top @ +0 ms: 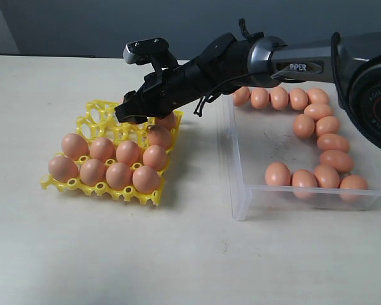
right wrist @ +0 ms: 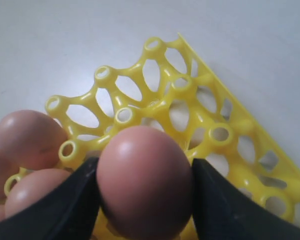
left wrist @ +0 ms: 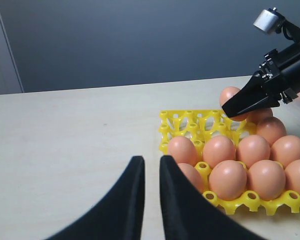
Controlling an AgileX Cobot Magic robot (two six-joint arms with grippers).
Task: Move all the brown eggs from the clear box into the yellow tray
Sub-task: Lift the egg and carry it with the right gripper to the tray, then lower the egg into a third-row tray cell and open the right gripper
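The yellow tray (top: 101, 111) lies left of the clear box (top: 236, 190). Several brown eggs (top: 118, 174) fill its front two rows, and two more sit in the third and fourth rows on the right. My right gripper (top: 131, 113) reaches across over the tray's back part, shut on one brown egg (right wrist: 144, 180). That egg hangs just above empty cups (right wrist: 190, 100); the left wrist view shows it too (left wrist: 229, 95). Several eggs (top: 304, 124) lie along the box's back, right and front sides. My left gripper (left wrist: 148, 162), with nothing in it, hovers well away from the tray, its fingers a narrow slit apart.
The right arm (top: 285, 63) stretches over the box's back left corner. Bare beige tabletop (top: 177, 254) runs in front of the tray and box. A dark wall (top: 63, 25) stands behind the table.
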